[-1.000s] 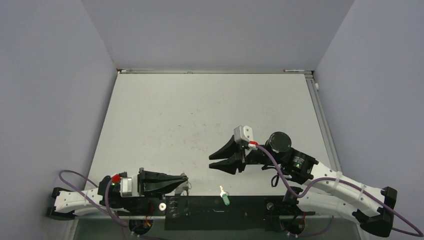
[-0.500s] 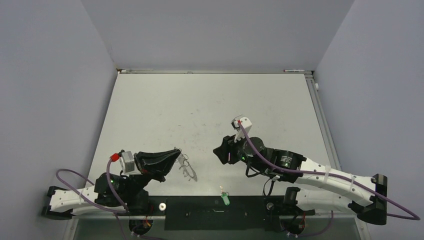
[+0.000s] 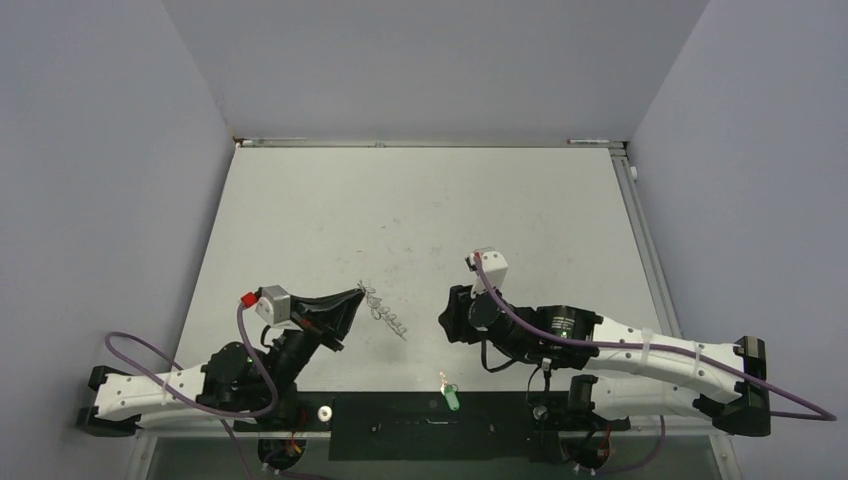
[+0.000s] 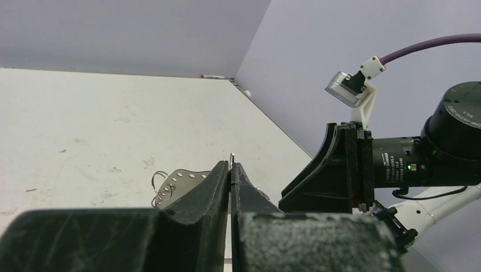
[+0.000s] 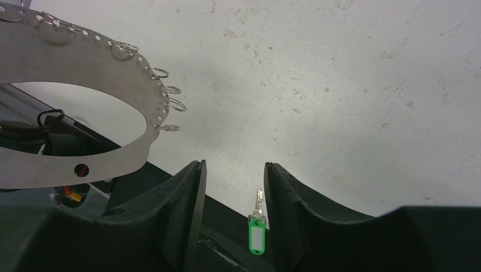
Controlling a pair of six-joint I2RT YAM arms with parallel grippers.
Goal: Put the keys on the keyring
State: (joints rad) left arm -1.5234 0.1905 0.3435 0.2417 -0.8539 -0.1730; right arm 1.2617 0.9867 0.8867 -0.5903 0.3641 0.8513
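The left gripper (image 3: 358,292) is clamped shut on the rim of the keyring (image 3: 385,315), which juts past its fingertips toward the right gripper (image 3: 447,315). That gripper's jaws stand apart, empty, facing the ring from just beside it. The green-tagged key (image 3: 452,395) lies below it at the table's near edge, untouched.

Keyring (image 5: 74,56): I log dull grey metal, with a row of small punched holes dotting the rim. Key (image 5: 258,235), below and right of the keyring: bright green tag, pale metal blade. Table (image 5: 340,85) behind the keyring: off-white, flecked dark. Left gripper (image 4: 230,170) and right gripper (image 5: 233,165): matte black. Cable (image 4: 431,44): purple.
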